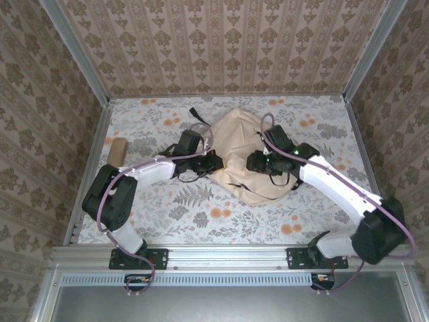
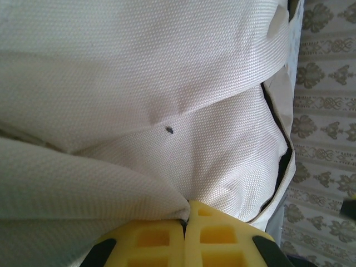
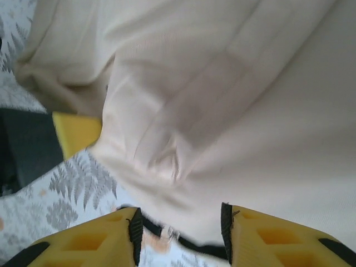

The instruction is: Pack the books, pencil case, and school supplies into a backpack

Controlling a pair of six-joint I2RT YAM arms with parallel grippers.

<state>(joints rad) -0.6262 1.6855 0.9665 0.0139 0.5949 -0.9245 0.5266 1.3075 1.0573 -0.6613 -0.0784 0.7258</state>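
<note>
The backpack (image 1: 240, 136) lay crumpled near the middle of the tabletop (image 1: 201, 216), a slumped beige heap with a black strap (image 1: 196, 114) trailing from its far left side. Both arms reached in to it from the near edge.

The left claw (image 1: 213, 163) met the backpack's left edge. In the left wrist view, the left claw (image 2: 186, 210) had its yellow fingers (image 2: 156, 240) pressed together, pinching a fold of the woven fabric (image 2: 139, 72) at their tips. A dark gap showed along the bag's right side, next to the patterned wall.

The right claw (image 1: 255, 162) was over the backpack, near its middle. In the right wrist view, the right claw (image 3: 179, 223) was spread, its fingers apart on either side of the bag's lower edge, where a black zip (image 3: 192, 246) ran just above the fern-printed tabletop (image 3: 72, 189). Whether the fingers touched the fabric could not be told.

The pencil case (image 1: 118, 150) lay well apart from the bag, at the tabletop's left edge.
</note>
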